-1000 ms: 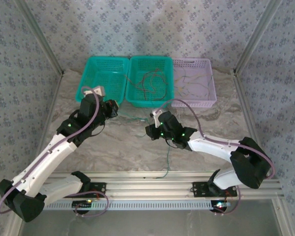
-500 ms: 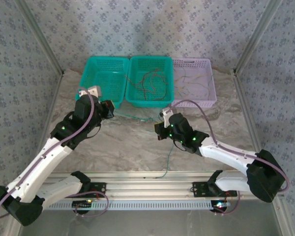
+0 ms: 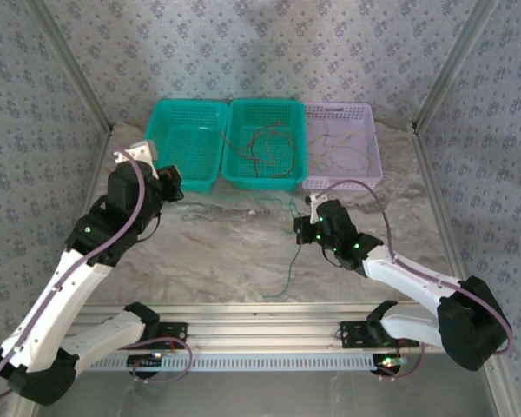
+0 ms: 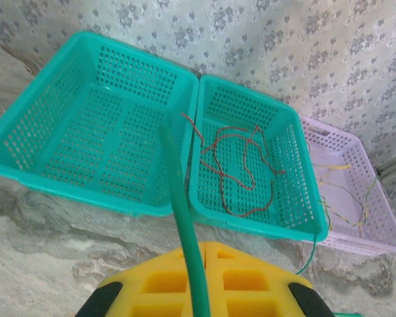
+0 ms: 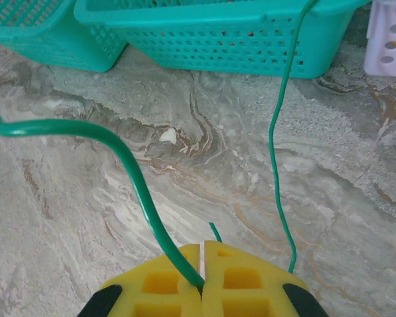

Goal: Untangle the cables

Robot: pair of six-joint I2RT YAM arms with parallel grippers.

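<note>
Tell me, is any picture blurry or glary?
Top view: soft, even light, faint shadows, no glare; the green wire is hair-thin but traceable. Left wrist view: the same wire, close to the lens, looks thick and soft-edged. Right wrist view: wire and tabletop sharp.

Three baskets are standing side by side along the far side of the table: left basket, middle basket, right basket. Cables are lying in the middle basket, and further cables in the right one. A loose cable is running across the table before the baskets. It is passing from the left gripper, just before the left basket, to the right gripper, before the right basket's left corner, and trailing on toward the near edge.
</note>
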